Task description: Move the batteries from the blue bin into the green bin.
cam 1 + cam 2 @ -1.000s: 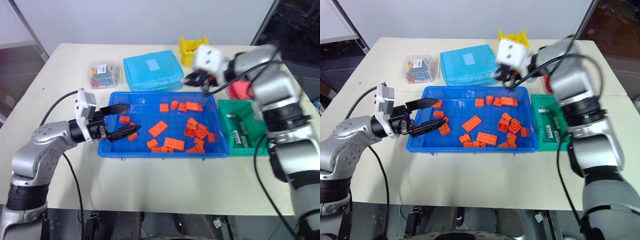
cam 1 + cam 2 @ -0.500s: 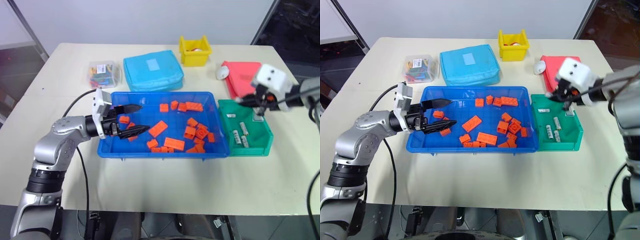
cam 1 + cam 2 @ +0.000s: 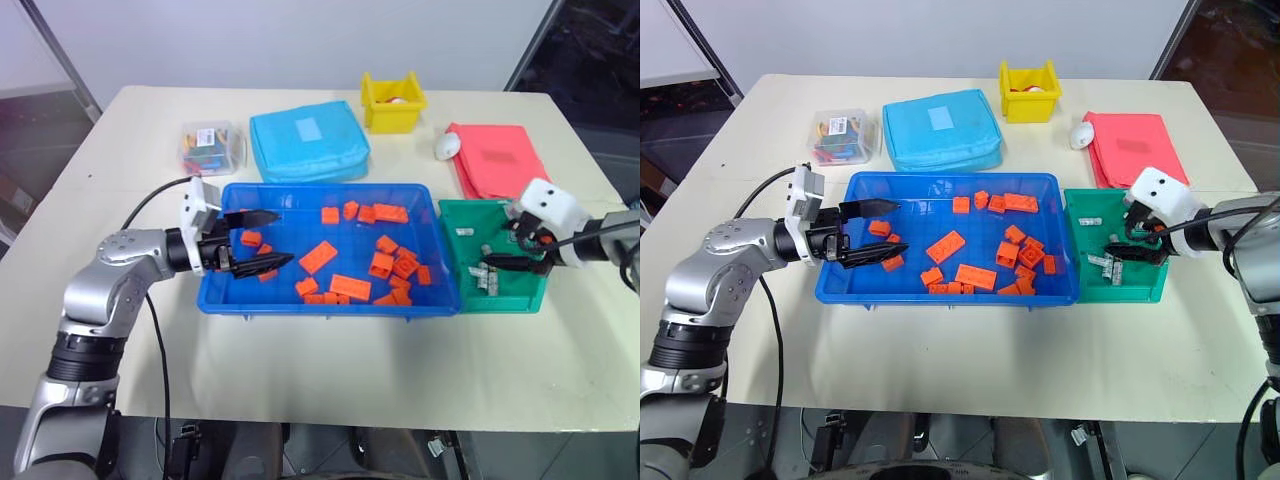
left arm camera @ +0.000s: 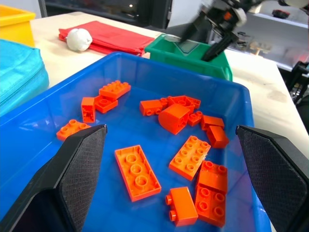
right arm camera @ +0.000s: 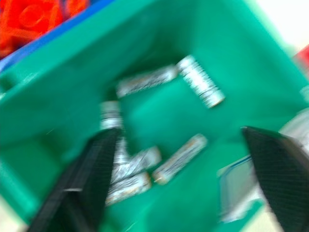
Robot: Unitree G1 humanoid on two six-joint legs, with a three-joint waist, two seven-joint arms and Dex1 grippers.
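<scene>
Head camera views show a cream table (image 3: 330,370), described from my left to my right. My left gripper (image 3: 262,241) hovers level over the left end of the blue bin (image 3: 330,303), jaws spread and empty. Only orange blocks (image 3: 348,287) are visible inside that bin; I can make out no silver cylinders among them. Touching the blue bin's right wall sits the green bin (image 3: 1095,291), where the batteries (image 5: 195,79) lie scattered on the floor, several overlapping. My right gripper (image 3: 1124,249) hovers above the green bin, jaws wide apart and holding nothing. My judgement of the risk: reaching in carelessly, a finger could catch a battery or the wall and tip the small bin.
</scene>
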